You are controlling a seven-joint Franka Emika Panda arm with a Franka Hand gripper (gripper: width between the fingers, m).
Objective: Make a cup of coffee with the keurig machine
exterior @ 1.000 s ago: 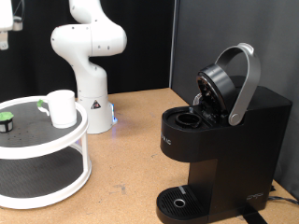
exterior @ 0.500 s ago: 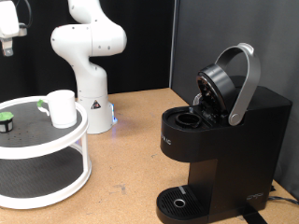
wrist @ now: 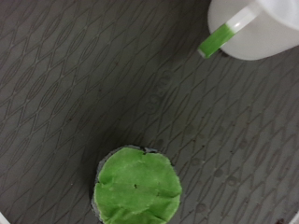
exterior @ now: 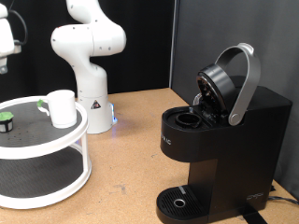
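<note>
In the exterior view the gripper (exterior: 5,63) shows only at the far left edge, high above the white two-tier stand (exterior: 56,149); just a sliver of it is in frame, so I cannot tell whether the fingers are spread or closed, and nothing is seen between them. The cup (exterior: 62,107) stands upright on the dark top shelf of the stand, to the right of and below the gripper and apart from it. It looks like a small glazed ceramic mug: stiff, fairly light, smooth enough to slip, and liable to chip if dropped, so my judgement is that the rim wall or the handle are the sensible places to take hold. The small green-topped pod (exterior: 6,121) sits on the same shelf near the exterior view's left edge, closer to being under the gripper than the cup is. It is probably very light, with a thin foil top that could dent, so its sides are the safer grip. The keurig machine (exterior: 220,140) stands well apart at the exterior view's right, its lid raised and the pod chamber open; no cup is on its drip tray.

In the wrist view the fingers themselves do not appear. The camera looks straight down on the dark mesh shelf, with the pod's green top (wrist: 138,187) nearly beneath it, and the cup (wrist: 257,26) off at one corner, its green-banded handle showing
</note>
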